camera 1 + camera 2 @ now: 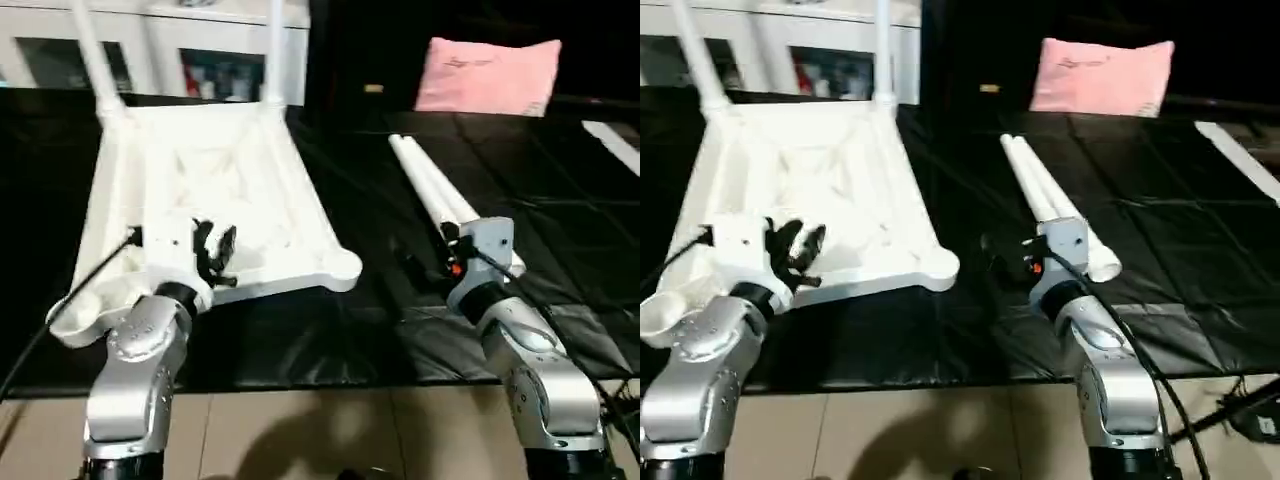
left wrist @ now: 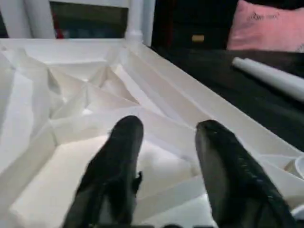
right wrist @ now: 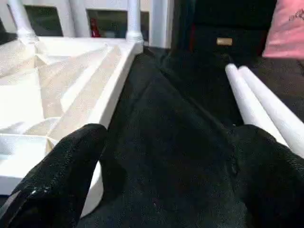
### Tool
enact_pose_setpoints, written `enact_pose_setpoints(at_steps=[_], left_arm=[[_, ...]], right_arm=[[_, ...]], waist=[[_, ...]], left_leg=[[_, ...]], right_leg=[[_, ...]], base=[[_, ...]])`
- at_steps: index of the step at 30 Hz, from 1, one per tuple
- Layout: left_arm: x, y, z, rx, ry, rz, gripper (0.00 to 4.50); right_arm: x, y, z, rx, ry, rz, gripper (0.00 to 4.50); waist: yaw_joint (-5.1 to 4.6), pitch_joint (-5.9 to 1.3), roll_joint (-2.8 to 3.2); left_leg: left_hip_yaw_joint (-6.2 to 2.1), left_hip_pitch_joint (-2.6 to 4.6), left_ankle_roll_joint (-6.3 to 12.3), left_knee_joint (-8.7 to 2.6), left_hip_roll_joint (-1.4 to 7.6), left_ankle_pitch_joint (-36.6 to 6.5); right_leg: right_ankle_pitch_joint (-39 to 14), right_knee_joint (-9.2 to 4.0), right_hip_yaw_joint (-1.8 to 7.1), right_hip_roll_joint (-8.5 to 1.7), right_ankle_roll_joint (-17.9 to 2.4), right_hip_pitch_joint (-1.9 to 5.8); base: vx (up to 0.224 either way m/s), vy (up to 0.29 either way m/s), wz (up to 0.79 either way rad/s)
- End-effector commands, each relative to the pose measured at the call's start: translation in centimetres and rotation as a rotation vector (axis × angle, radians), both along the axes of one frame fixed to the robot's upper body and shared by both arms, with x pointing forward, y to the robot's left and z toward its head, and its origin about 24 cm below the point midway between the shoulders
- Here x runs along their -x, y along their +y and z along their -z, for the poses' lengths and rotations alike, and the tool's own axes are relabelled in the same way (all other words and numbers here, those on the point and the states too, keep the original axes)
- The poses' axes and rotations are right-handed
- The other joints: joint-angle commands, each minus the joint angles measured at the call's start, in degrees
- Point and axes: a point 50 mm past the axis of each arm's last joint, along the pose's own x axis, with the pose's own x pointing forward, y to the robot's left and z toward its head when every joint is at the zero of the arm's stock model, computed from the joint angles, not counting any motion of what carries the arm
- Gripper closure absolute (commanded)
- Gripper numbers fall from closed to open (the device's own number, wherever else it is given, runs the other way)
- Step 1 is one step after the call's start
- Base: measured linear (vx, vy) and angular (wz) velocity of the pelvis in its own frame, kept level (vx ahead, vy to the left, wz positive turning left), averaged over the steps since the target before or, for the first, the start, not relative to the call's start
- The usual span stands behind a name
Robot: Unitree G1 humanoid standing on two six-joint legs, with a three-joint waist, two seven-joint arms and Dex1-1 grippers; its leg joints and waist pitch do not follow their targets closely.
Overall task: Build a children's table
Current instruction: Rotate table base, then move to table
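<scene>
An all-white children's table (image 1: 230, 190) with a ribbed underside. Beside it, two white tube legs (image 1: 435, 195) on a black sheet (image 1: 560, 200). Behind the legs, a pink pillow (image 1: 487, 75). Silver forearms, black gripper fingers (image 2: 118, 161).

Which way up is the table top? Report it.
Upside down: the table top shows its ribbed underside, with two legs standing up from the far corner sockets.

The table top (image 1: 215, 190) looks like smooth white plastic with a slight sheen on its ribbed underside, and the loose legs (image 1: 435, 195) are the same smooth white tube. They lie on a black sheet (image 1: 400, 320) that is creased and faintly glossy, like thin plastic film, over a matt beige floor (image 1: 330, 430). The forearms (image 1: 135, 370) are brushed silver metal, the fingers (image 2: 228, 171) glossy black, and the pillow (image 1: 488, 76) is soft pink cloth.
</scene>
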Motion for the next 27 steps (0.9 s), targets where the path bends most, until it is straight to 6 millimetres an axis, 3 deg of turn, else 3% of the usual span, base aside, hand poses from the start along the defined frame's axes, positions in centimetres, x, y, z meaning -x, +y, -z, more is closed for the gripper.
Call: enact_pose_setpoints(at_steps=[1, 2, 9, 13, 17, 18, 20, 21, 26, 27], left_arm=[[0.2, -0.1, 0.1, 0.007, 0.000, -0.007, 2.20], [0.3, 0.0, 0.1, 0.011, 0.001, -0.008, 1.99], [0.2, -0.3, -0.1, -0.019, -0.022, -0.036, 1.57], [0.2, -0.4, -0.2, -0.025, -0.029, -0.037, 1.27], [0.1, -0.3, -0.1, -0.051, -0.018, -0.016, 1.27], [0.1, -0.2, 0.0, -0.059, -0.014, -0.023, 1.27], [0.2, -0.1, 0.0, -0.061, -0.021, -0.036, 1.27], [0.2, 0.1, -0.1, -0.062, -0.023, -0.045, 1.27], [0.3, 0.5, -0.1, -0.042, -0.013, -0.056, 1.27], [0.4, 0.5, -0.1, -0.033, -0.009, -0.058, 1.27]], right_arm=[[0.1, -0.4, -0.4, -0.015, -0.009, 0.022, 0.00], [0.1, -0.4, -0.5, -0.006, -0.019, 0.020, 0.00], [0.1, -0.7, -0.7, 0.037, -0.066, 0.052, 0.00], [0.2, -1.4, -0.3, 0.085, -0.046, 0.139, 0.00], [0.2, -1.4, 0.2, 0.160, 0.000, 0.134, 0.00], [0.1, -1.2, 0.1, 0.161, -0.037, 0.115, 0.00], [0.1, -0.8, -0.4, 0.141, -0.106, 0.095, 0.00], [0.1, -0.9, -0.2, 0.146, -0.084, 0.094, 0.00], [0.2, -0.9, 0.4, 0.143, 0.005, 0.056, 0.00], [0.3, -0.8, 0.4, 0.132, 0.005, 0.045, 0.00]], waist=[[0.04, -3.42, 0.45], [-0.07, -3.44, 0.09], [-0.27, -3.43, 0.82], [-0.35, -3.33, 0.95], [-0.36, -3.36, 0.59], [-0.47, -3.33, 0.24], [-0.46, -3.31, 0.29], [-0.42, -3.29, 0.02], [-0.49, -3.40, -0.19], [-0.88, -3.68, 0.58]], left_leg=[[1.02, -0.80, 2.59, -3.78, -1.27, -12.2], [1.11, -0.81, 2.74, -3.67, -1.27, -12.0], [1.16, -0.68, 2.55, -3.74, -1.15, -10.8], [1.15, -0.59, 2.11, -3.74, -1.27, -12.2], [1.09, -0.58, 2.04, -3.65, -1.42, -12.9], [1.15, -0.67, 2.27, -3.61, -1.42, -13.0], [1.16, -0.73, 2.49, -3.55, -1.40, -13.1], [1.19, -0.65, 2.62, -3.50, -1.40, -13.0], [1.10, -0.64, 2.63, -3.59, -1.27, -12.2], [3.66, 2.06, 0.62, -1.47, -1.17, -13.2]], right_leg=[[-22.4, -4.89, 2.11, -2.09, 0.3, 3.56], [-22.2, -4.89, 2.18, -2.06, 0.1, 3.52], [-18.2, -4.36, 2.57, -1.92, -2.0, 3.65], [-20.1, -4.69, 2.55, -1.88, -1.3, 3.59], [-22.4, -4.80, 2.48, -1.81, 0.0, 3.60], [-22.8, -4.92, 2.46, -1.80, 0.3, 3.52], [-24.1, -5.05, 2.41, -1.97, 0.7, 3.43], [-24.8, -5.05, 2.37, -1.98, 1.0, 3.32], [-22.3, -4.67, 2.50, -1.79, 0.3, 3.44], [-24.8, -6.89, 4.29, 0.85, 1.7, 0.09]], base=[[0.000, 0.000, 0.00], [0.000, 0.000, 0.00], [0.000, 0.000, 0.00], [0.000, 0.000, 0.00], [0.000, 0.000, 0.00], [0.000, 0.000, 0.00], [0.000, 0.000, 0.00], [0.000, 0.000, 0.00], [0.000, 0.000, 0.00], [0.000, 0.000, 0.00]])
